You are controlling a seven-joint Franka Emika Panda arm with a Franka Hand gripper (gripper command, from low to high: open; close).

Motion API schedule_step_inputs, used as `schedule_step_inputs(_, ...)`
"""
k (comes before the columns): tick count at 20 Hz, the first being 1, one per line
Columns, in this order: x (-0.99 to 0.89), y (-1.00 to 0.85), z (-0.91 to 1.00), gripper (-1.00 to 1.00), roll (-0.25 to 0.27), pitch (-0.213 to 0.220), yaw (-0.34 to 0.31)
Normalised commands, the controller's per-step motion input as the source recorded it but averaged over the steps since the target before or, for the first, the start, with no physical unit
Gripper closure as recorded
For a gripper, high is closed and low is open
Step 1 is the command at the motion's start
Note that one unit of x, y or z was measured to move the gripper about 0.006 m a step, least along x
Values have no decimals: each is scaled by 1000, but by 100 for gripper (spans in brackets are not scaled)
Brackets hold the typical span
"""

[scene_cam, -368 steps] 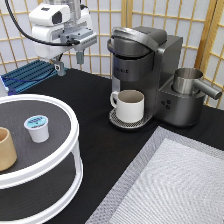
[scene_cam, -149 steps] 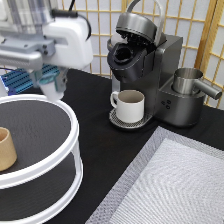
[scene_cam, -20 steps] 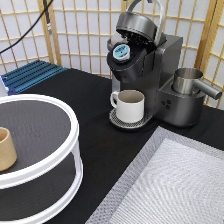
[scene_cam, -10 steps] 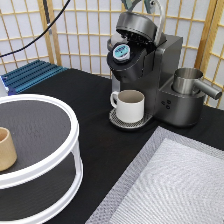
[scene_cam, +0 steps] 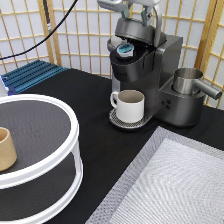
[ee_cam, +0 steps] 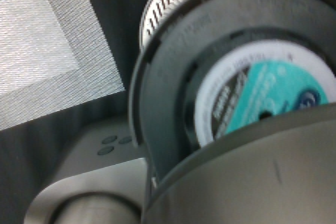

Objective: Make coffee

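The coffee pod (scene_cam: 125, 48), white with a blue foil top, sits in the brew chamber of the dark coffee machine (scene_cam: 165, 65). The wrist view shows its foil top (ee_cam: 262, 100) from close by, partly covered by the machine's lid (ee_cam: 255, 185). That lid (scene_cam: 136, 29) hangs open above the chamber. My gripper (scene_cam: 135, 7) is at the exterior view's top edge, right above the lid and against its handle. A cream mug (scene_cam: 131, 105) stands on the drip tray under the spout.
A white two-tier turntable (scene_cam: 70, 125) fills the exterior view's left, with a tan handleless cup (scene_cam: 6, 149) on it. A steel pitcher (scene_cam: 189, 81) stands on the machine's right side. A grey mat (scene_cam: 170, 185) lies at the bottom right, a blue rack (scene_cam: 30, 75) at the back left.
The pod left the turntable and now sits in the opened machine. In the last half second my gripper came in at the top and the lid dropped lower over the pod.
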Motion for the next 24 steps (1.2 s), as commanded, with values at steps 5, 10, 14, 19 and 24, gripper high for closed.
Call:
schedule_step_inputs(5, -24, -425, -62, -100, 0, 0, 159)
schedule_step_inputs(10, 16, -371, -178, -100, 0, 0, 158)
schedule_step_inputs(14, 19, -364, -31, -100, 5, 0, 118)
schedule_step_inputs(19, -69, -547, 82, -100, 6, 0, 36)
schedule_step_inputs(24, -322, -26, 870, -100, -3, 0, -20)
